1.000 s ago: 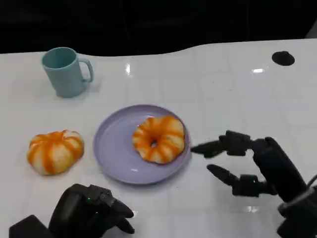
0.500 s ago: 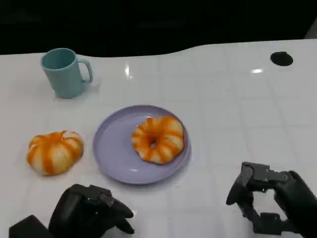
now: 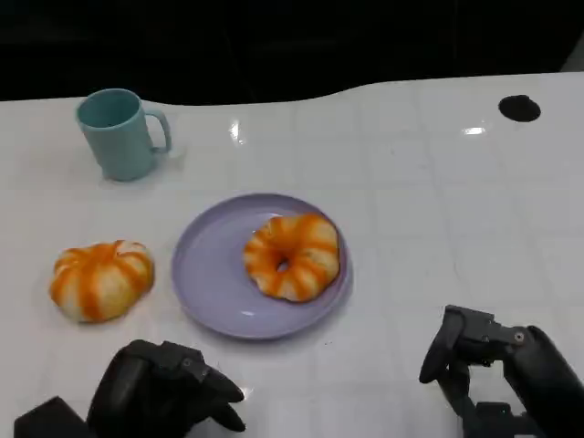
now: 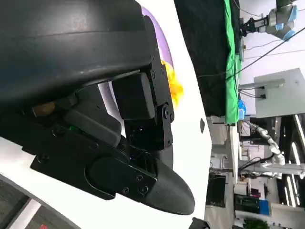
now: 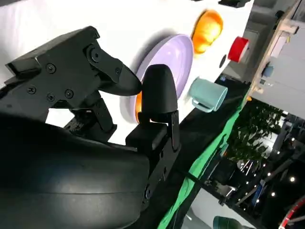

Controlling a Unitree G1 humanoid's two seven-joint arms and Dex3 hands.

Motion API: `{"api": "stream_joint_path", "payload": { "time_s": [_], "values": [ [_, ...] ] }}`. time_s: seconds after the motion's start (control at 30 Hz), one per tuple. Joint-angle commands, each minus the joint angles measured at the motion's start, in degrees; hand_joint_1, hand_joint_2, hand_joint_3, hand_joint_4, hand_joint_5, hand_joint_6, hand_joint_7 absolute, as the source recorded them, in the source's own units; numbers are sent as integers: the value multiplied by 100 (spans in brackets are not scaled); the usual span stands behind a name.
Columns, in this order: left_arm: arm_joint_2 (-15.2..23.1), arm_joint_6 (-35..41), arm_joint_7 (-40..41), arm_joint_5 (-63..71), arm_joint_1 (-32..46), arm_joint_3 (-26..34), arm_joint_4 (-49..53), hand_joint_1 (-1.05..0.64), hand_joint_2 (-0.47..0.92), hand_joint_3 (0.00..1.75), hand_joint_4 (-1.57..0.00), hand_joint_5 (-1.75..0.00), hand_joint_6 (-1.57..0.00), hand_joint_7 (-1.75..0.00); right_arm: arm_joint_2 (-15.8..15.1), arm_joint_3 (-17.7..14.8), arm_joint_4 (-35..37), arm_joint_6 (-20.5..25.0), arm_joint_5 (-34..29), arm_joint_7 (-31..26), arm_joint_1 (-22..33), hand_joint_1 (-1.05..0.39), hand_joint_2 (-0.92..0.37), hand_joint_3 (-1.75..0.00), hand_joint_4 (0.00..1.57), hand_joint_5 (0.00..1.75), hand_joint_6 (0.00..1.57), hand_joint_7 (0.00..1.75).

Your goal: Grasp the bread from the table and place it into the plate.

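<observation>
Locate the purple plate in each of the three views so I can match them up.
Head view: plate at centre, ring-shaped bread on its right half.
Left wrist view: a purple sliver past the left hand.
Right wrist view: plate beyond the right hand.
Shared landmark: the orange ring-shaped bread.

A ring-shaped bread [image 3: 292,256] with orange and cream stripes lies flat on the right half of a round lavender plate [image 3: 210,265]. A second bread [image 3: 100,278], round with the same stripes, sits on the white table [image 3: 438,201] left of the plate.
</observation>
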Motion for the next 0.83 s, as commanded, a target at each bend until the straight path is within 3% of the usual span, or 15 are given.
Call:
{"api": "stream_joint_path", "payload": {
  "time_s": [0.03,0.83],
  "values": [
    [130,-48,-14,-39,25,55,-16,-105,90,0,-146,-61,-157,-23,16,-42,202,-206,-41,-16,-91,-19,-52,-117,93,175,65,153],
    [163,-71,-9,-34,9,47,-8,-105,91,1,-147,-62,-157,-24,59,-84,222,-137,-129,-4,-149,-21,-52,-117,91,175,66,150]
  ]
}}
